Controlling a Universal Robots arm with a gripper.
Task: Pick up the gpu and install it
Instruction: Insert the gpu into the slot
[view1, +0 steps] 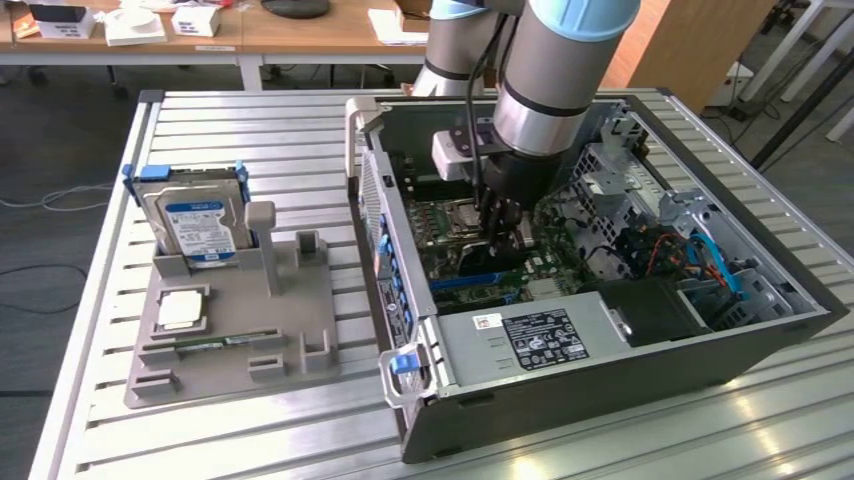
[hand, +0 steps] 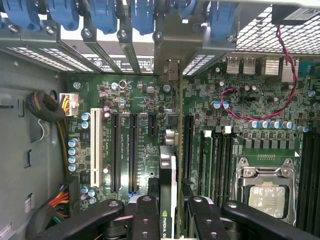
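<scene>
Gpu (hand: 168, 165) gripped edge-on in tool (hand: 172, 205), upright over motherboard (hand: 125, 100)

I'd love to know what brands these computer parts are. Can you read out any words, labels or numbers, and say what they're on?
Nothing can be read for certain.
Blue label on the hard drive: too small.
Label on the power supply: too small.
Green logo on the gpu: no legible wording.
White print on the motherboard: blurred.
</scene>
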